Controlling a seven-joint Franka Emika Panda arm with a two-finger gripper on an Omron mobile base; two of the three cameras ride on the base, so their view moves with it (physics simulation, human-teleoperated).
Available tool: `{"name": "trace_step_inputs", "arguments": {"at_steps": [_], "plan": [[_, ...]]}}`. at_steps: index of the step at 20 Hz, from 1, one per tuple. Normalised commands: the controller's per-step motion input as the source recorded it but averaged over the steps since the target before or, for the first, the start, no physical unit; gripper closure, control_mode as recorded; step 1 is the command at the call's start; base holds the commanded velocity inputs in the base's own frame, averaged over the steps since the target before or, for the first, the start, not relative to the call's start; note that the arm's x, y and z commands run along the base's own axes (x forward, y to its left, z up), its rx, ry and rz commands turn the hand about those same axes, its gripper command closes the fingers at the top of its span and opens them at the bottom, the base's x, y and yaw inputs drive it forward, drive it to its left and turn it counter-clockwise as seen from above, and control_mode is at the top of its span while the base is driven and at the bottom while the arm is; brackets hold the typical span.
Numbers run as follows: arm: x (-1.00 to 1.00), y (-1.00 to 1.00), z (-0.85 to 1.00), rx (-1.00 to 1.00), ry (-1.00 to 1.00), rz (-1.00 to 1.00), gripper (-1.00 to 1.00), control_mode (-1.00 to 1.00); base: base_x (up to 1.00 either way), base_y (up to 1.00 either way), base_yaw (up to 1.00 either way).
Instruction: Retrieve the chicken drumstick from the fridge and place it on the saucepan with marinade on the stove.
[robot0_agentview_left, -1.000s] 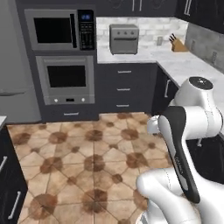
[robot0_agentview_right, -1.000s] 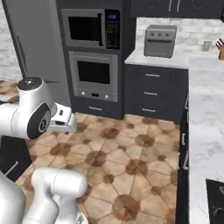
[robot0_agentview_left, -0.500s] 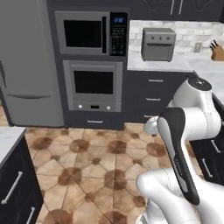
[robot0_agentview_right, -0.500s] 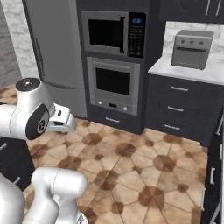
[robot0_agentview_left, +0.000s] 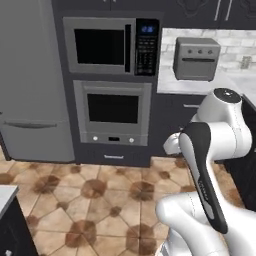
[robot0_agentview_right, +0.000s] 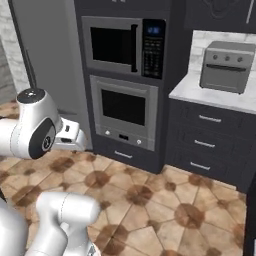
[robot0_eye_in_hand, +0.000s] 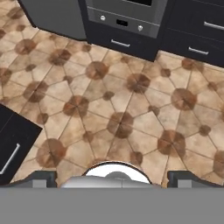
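The fridge (robot0_agentview_left: 27, 90) is a tall grey unit at the left of the left base view, with its doors shut; it also rises at the far left of the right base view as the fridge (robot0_agentview_right: 50, 50). Its lower corner shows at the top left of the hand view, fridge (robot0_eye_in_hand: 52, 17). My gripper (robot0_eye_in_hand: 114, 177) hangs folded close to the arm, well above the tiled floor, pointing down. It is open wide, with nothing between its fingertips (robot0_eye_in_hand: 41, 177). The chicken drumstick, the saucepan with marinade and the stove are out of view.
A dark wall oven (robot0_agentview_left: 112, 112) with a microwave (robot0_agentview_left: 107, 45) above it stands right of the fridge. A toaster oven (robot0_agentview_left: 196, 58) sits on a marble counter over dark drawers (robot0_agentview_right: 210, 140). A dark cabinet corner (robot0_agentview_left: 10, 225) juts in at lower left. Tiled floor (robot0_eye_in_hand: 131, 100) lies between.
The whole picture has shifted: the base has turned and moved, bringing the fridge and wall oven nearer and further right in view. The arm keeps its folded pose and the gripper stays open.
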Motion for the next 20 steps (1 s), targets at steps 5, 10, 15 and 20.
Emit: {"name": "trace_step_inputs", "arguments": {"at_steps": [5,10,15,20], "plan": [[0.00,0.00,0.00,0.00,0.00,0.00,-1.00,1.00,0.99,0.00,-0.01],[0.00,0.00,0.00,0.00,0.00,0.00,-1.00,1.00,0.88,0.02,-0.03],[0.00,0.00,0.00,0.00,0.00,0.00,-1.00,1.00,0.45,0.31,-0.03],[0.00,0.00,0.00,0.00,0.00,0.00,-1.00,1.00,0.24,0.68,0.06]]}}
